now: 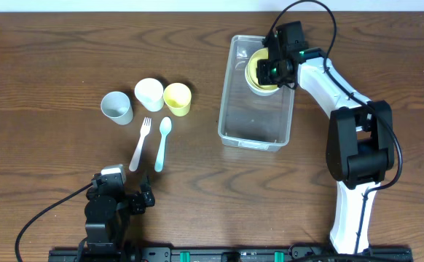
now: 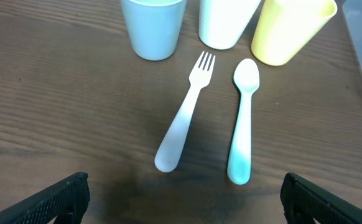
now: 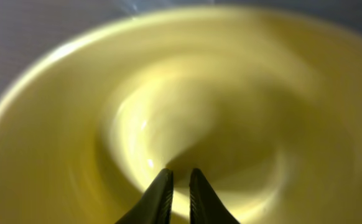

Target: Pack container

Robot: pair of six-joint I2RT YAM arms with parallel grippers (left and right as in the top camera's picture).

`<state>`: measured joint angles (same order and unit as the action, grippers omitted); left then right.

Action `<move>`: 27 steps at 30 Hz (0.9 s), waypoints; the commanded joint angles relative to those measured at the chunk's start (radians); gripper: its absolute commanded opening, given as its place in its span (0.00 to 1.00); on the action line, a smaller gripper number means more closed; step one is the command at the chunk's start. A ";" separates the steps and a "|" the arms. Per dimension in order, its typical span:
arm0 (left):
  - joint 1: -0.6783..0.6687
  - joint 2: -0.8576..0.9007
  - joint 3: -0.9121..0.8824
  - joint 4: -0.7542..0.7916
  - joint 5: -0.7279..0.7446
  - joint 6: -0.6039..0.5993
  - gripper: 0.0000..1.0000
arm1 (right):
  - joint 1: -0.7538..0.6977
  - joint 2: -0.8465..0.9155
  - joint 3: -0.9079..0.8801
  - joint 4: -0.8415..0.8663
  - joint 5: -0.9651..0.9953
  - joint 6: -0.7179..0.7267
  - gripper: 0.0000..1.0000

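Left pincer: the left gripper (image 2: 184,186) sits nearest the table's front edge. Its jaws are spread wide with nothing between them, and both black fingertips frame the cutlery in the wrist view.
Cutlery: just past those tips lie a white fork (image 2: 184,118) and a pale blue spoon (image 2: 242,118). They are side by side but apart, with their heads pointing away, and the fork is angled a little.
Cups: next comes a row of three upright cups. A blue-grey cup (image 1: 116,106) stands on the left, a white cup (image 1: 148,93) in the middle and a yellow cup (image 1: 177,98) on the right. The white and yellow cups are touching or nearly so.
Open room: there's bare brown table (image 1: 52,58) to the left of the cups, and a strip of wood between the yellow cup and the tub.
Task's thing: the container (image 1: 256,116) is a clear rectangular tub with rounded corners and a rim. It stands right of centre with its long side running away from the front, and the wood shows through its floor.
Inside: the near half of the tub is bare. A yellow bowl (image 3: 75,124) sits in the far end, close against the walls.
Right pincer: the right gripper (image 3: 176,171) is down over that bowl. Its fingertips are drawn almost together, leaving only a thin slit, and nothing is seen pinched between them.
In the way: the right arm and its cable reach in from the right and cover part of the bowl from above.
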<state>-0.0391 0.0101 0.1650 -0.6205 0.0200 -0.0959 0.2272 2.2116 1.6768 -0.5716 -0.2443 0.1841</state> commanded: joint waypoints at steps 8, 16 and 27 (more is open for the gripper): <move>0.005 -0.005 -0.011 0.004 -0.002 0.013 0.98 | 0.026 -0.071 0.073 -0.025 0.001 -0.051 0.25; 0.005 -0.005 -0.010 0.004 -0.002 0.013 0.98 | 0.067 -0.150 0.157 -0.089 0.002 -0.039 0.32; 0.005 -0.005 -0.010 0.004 -0.002 0.013 0.98 | 0.143 -0.097 0.156 -0.103 0.180 0.014 0.33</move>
<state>-0.0391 0.0101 0.1650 -0.6201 0.0200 -0.0959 0.3660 2.0808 1.8317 -0.6701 -0.1318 0.1654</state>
